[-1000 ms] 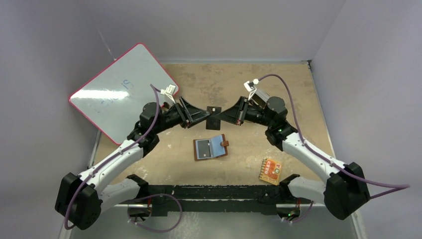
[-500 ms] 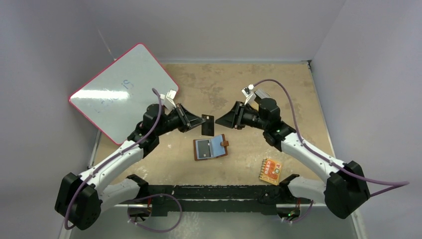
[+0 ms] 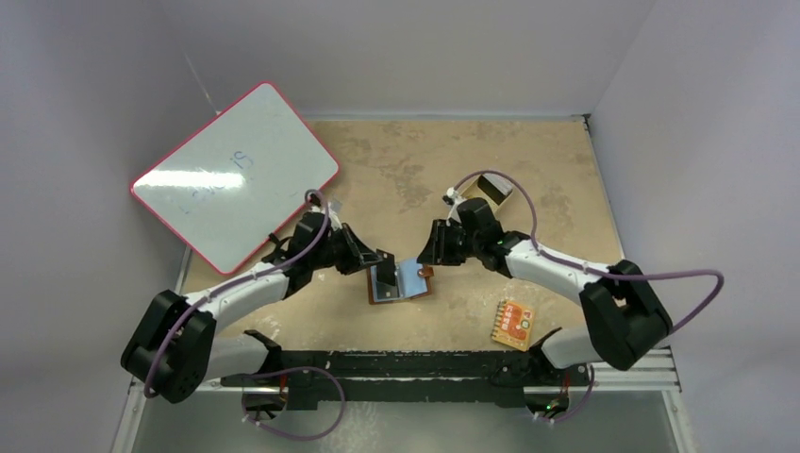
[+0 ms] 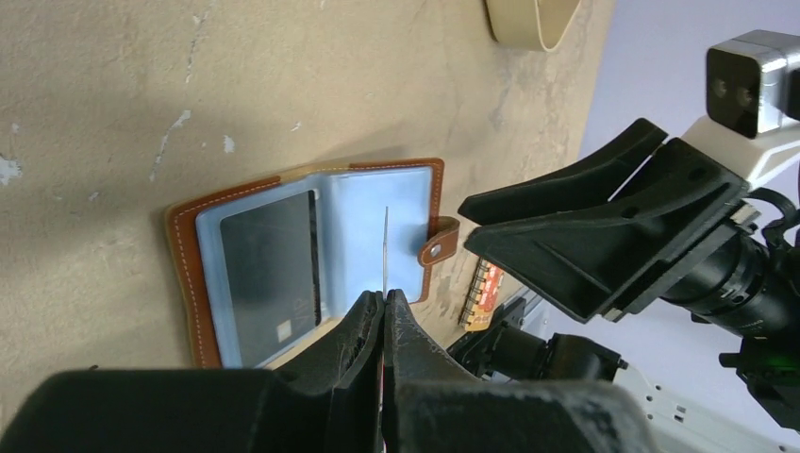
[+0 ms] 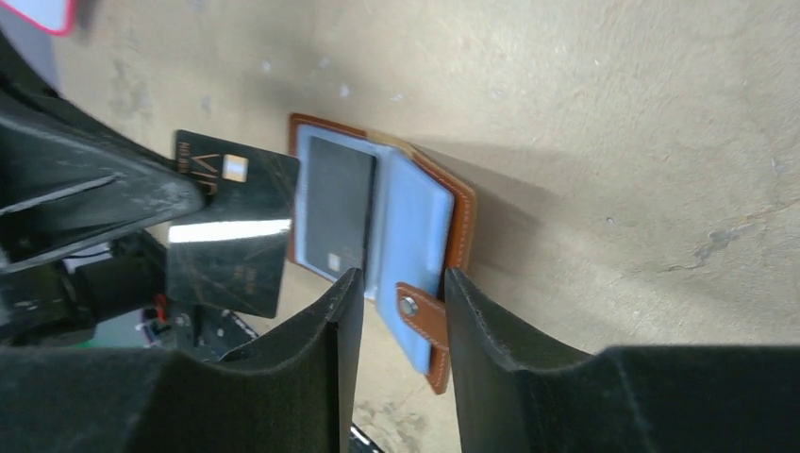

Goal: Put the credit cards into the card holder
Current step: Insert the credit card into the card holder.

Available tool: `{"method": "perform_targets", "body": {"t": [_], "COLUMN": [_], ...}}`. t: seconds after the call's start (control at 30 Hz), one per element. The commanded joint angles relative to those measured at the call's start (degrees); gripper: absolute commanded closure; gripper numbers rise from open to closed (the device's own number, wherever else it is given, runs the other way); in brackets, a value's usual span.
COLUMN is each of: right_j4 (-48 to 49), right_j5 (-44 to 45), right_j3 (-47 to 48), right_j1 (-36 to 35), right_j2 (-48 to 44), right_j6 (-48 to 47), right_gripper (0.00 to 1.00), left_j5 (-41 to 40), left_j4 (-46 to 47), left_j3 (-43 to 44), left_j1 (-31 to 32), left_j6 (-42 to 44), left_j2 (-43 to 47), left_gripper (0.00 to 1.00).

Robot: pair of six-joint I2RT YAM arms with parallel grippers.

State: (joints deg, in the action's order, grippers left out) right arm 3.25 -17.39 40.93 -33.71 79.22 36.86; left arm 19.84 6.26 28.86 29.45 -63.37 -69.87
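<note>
From above, the card holder [image 3: 404,281] lay open on the worktop [image 3: 396,160]. The left pincer [image 3: 377,260] hung at the holder's left edge, pressed together on a black credit card [image 3: 386,276] that stood over the holder's left half. The right pincer [image 3: 426,257] sat at the holder's far right corner, and its state could not be read from this height. An orange-red spiral notebook lay to the right of the holder. A tan dish [image 3: 491,191] sat further back on the same side, and a whiteboard [image 3: 236,175] was well off to the holder's far left.

In the left wrist view, the left pincer [image 4: 385,304] pinched the credit card [image 4: 386,247] by one end. The card showed only as a thin edge-on line over the card holder [image 4: 354,212], near its middle fold. A stowed card [image 4: 269,269] filled one of the holder's clear pockets. The tips of the right pincer [image 4: 469,222] hovered just beside the snap tab [image 4: 436,247]. The notebook [image 4: 483,288] peeked out past the tab, and the dish [image 4: 531,21] lay well beyond the holder.

In the right wrist view, the right pincer [image 5: 401,283] was spread, with its fingers [image 5: 330,359] on either side of the snap tab [image 5: 420,316] and nothing pinched between them. Whether either finger touched the tab could not be told. The card holder [image 5: 415,208] lay open, its snap-tab half tilted up, with the stowed card [image 5: 335,212] in its pocket. The credit card [image 5: 231,236], with a pale patch near one corner, hung tilted beside the holder's card-filled half in the grip of the left pincer [image 5: 184,193].
</note>
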Motion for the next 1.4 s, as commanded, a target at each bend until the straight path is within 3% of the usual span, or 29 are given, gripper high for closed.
{"method": "perform_targets", "body": {"t": [0.0, 0.27, 0.43, 0.77, 1.03, 1.37], "right_j4": [-1.58, -4.31, -3.21, -1.76, -1.33, -2.07], "right_j5": [2.91, 8.21, 8.62, 7.75, 7.55, 8.58], "right_j3": [2.52, 2.84, 1.47, 0.66, 0.59, 0.21], "right_j1": [-1.65, -3.81, -3.91, -4.1, -4.17, -4.36], "right_j2": [3.85, 9.97, 10.77, 11.89, 12.18, 11.5], "right_j6": [-4.06, -5.42, -5.34, -5.23, -5.35, -5.05], "right_gripper": [0.63, 0.75, 0.81, 0.83, 0.84, 0.87], "left_j5": [-0.8, 1.35, 1.2, 1.44, 4.08, 2.85], "left_j4": [4.31, 12.65, 13.24, 15.18, 22.81, 21.4], "left_j3": [-0.87, -5.04, -5.18, -5.59, -7.14, -7.43], "left_j1": [0.31, 0.43, 0.52, 0.61, 1.29, 1.66], "left_j6": [1.7, -0.63, 0.96, 3.56, 3.1, 2.56], "left_j2": [-0.77, -4.25, -6.63, -10.69, -13.53, -12.57], "left_gripper": [1.0, 1.0, 1.0, 1.0, 1.0, 1.0]}}
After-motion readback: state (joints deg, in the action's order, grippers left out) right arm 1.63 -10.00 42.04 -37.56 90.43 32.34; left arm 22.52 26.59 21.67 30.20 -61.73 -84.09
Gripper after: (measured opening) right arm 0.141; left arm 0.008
